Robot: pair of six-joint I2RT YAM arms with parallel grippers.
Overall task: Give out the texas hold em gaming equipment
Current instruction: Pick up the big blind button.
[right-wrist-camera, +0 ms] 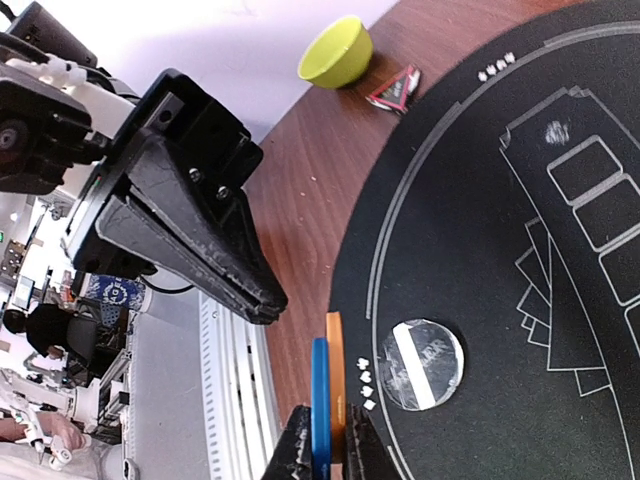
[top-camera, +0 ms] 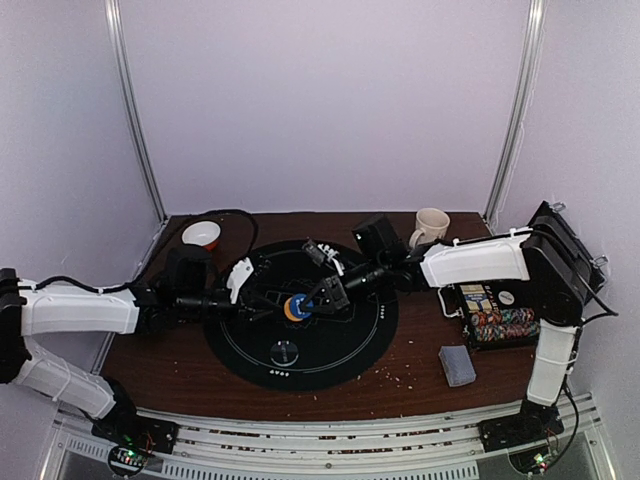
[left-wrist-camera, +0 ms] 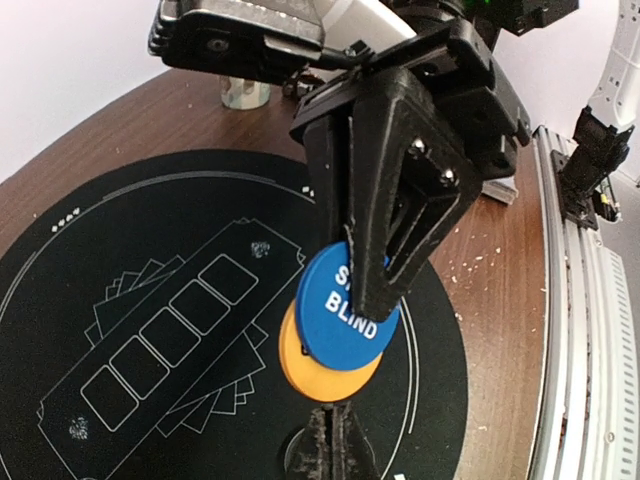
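The right gripper was clamped on two stacked discs, a blue disc in front of an orange disc, held over the black mat. The blue one read "BLIND" beneath a partly hidden word. The left gripper was closed and empty, just beside them.

A mat lies mid-surface, a disc on its near part, stacked discs over its middle, bowl far left, mug far right, chips right, cards near right.
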